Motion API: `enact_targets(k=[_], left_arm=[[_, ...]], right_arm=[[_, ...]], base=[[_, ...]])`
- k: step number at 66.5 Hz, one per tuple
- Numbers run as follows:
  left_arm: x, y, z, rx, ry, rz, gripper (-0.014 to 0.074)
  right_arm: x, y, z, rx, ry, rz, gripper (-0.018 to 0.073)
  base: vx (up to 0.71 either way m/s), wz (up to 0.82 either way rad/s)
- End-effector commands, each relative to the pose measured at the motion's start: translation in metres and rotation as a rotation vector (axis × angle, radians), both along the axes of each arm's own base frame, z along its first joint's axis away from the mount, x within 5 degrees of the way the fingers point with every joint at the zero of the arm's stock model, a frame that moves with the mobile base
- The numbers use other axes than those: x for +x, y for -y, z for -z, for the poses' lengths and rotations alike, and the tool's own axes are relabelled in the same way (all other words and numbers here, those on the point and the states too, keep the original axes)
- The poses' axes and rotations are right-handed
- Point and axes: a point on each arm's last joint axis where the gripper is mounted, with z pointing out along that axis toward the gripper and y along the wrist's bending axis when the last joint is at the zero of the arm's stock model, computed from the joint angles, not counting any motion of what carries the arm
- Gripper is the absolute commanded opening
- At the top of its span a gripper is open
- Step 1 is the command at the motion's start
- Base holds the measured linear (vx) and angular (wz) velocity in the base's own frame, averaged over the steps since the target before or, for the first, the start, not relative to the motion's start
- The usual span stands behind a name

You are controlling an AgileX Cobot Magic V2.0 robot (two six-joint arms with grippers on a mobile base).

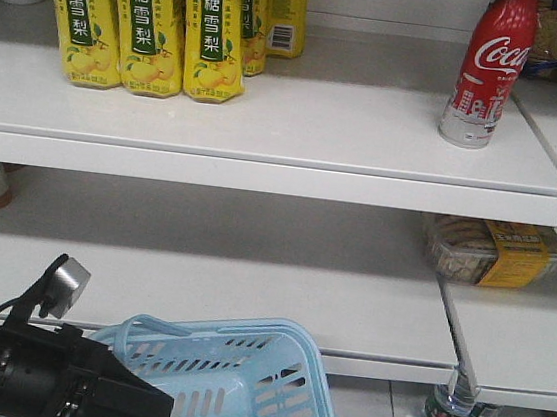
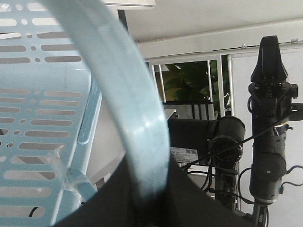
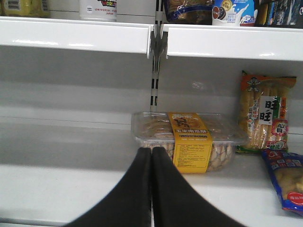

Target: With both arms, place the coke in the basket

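Observation:
The coke (image 1: 487, 71), a slim red can with a silver lower part, stands upright on the upper shelf at the right. Its lower part shows at the top of the right wrist view. The pale blue basket (image 1: 238, 385) hangs low in front of the shelves. My left gripper (image 1: 150, 405) is at its left side. In the left wrist view the left gripper (image 2: 147, 161) is shut on the basket's handle (image 2: 132, 94), with the slotted wall (image 2: 42, 118) to the left. My right gripper (image 3: 151, 150) is shut with nothing in it and points at the lower shelf, far below the can.
Yellow pear-drink bottles (image 1: 149, 23) stand at the upper shelf's left. A clear snack box with a yellow label (image 3: 189, 142) lies just beyond the right fingertips, with snack packets (image 3: 265, 118) to its right. Bottles (image 1: 447, 409) stand on the floor. The shelf's front edge (image 1: 262, 176) juts out.

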Motion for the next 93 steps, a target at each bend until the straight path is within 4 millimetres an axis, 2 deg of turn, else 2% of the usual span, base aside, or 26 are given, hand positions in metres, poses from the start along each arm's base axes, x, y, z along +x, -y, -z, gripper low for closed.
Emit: enact_targets(k=[1,93], left_arm=[[0.0008,0.0039,-0.0179,-0.108,0.034,-0.003,-0.0006],[0.0008,0.0039,-0.0179,-0.108,0.034,-0.003,-0.0006]], right_arm=[[-0.0008,0.0004,-0.0047,-0.004,0.078,0.007,-0.0010],[-0.0008,0.0004,-0.0047,-0.004,0.078,0.007,-0.0010]], base=[[0.01,0.00],[0.01,0.00]])
